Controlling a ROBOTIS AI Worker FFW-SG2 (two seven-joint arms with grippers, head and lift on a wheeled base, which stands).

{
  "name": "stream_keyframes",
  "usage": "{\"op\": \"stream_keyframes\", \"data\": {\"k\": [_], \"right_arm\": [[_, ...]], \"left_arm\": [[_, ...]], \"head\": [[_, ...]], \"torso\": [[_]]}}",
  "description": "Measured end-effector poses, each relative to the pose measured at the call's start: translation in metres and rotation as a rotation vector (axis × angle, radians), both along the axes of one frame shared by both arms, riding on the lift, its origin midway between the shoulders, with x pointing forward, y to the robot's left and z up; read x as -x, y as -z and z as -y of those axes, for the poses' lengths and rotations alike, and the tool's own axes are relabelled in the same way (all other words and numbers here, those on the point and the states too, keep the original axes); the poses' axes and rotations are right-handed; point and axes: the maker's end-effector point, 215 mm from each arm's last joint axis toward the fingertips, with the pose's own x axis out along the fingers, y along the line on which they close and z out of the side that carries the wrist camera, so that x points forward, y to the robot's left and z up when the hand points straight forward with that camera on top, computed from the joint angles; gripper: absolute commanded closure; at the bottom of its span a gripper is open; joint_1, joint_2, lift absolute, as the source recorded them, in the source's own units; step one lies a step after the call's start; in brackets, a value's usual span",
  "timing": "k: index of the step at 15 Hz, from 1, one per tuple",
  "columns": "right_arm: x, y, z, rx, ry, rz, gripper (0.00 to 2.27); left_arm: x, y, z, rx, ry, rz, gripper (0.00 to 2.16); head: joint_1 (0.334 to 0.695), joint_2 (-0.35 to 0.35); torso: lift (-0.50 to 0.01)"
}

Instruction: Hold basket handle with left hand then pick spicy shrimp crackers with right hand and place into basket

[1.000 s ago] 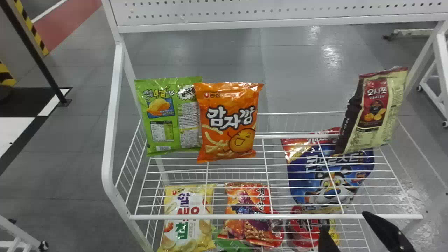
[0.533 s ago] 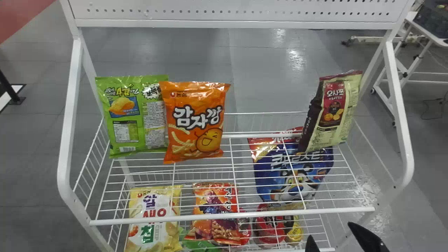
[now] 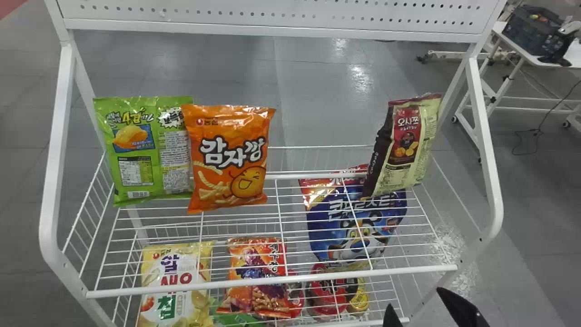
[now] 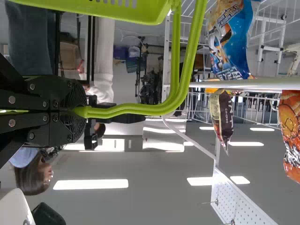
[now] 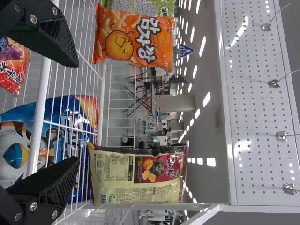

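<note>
Orange-red, the shrimp cracker bag [image 3: 254, 268] lies near the lower shelf [image 3: 381, 322]'s front edge, so the right gripper [image 5: 72, 112], fingers open, should dip beneath the upper shelf [image 3: 336, 276] before pinching, the left gripper [image 4: 78, 111] closed on the basket handle [image 4: 101, 112].

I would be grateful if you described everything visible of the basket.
The basket is bright green, apparently plastic, with narrow slots in its wall and a smooth rim. Its handle, two slim curved bars side by side, is clamped in the left hand. The body hangs below that hand, partly cut off by the view's edge.
</note>
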Motion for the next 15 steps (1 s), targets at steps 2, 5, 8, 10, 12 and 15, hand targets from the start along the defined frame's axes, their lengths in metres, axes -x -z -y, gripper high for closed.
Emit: {"op": "stream_keyframes", "data": {"k": [2,5,8,10,12,15], "right_arm": [[0.0007,0.0009,0.0005,0.0,0.001,0.0,0.11],[0.0012,-0.0038,0.0026,0.001,0.006,0.017,0.11],[0.0023,-0.0056,0.0043,0.002,0.009,0.026,0.11],[0.0029,-0.006,0.0046,0.003,0.01,0.029,0.11],[0.0031,-0.0062,0.0046,0.003,0.01,0.031,0.11],[0.0043,-0.0065,0.005,0.004,0.012,0.036,0.11]], "left_arm": [[0.0003,0.0002,0.0,0.0,0.0,-0.002,2.15],[0.0001,0.0001,-0.0008,0.0,-0.002,-0.005,2.15],[-0.0006,-0.0003,-0.0019,0.0,-0.005,-0.005,2.15],[-0.0008,-0.0004,-0.0022,0.001,-0.007,-0.005,2.15],[-0.001,-0.0005,-0.002,0.001,-0.008,-0.005,2.15],[-0.0011,-0.0005,-0.0017,0.003,-0.009,-0.005,2.15]], "head": [[0.695,-0.141],[0.695,-0.144],[0.695,-0.146],[0.695,-0.146],[0.695,-0.147],[0.695,-0.149]], "torso": [[-0.01],[-0.01],[-0.01],[-0.01],[-0.01],[-0.01]]}}
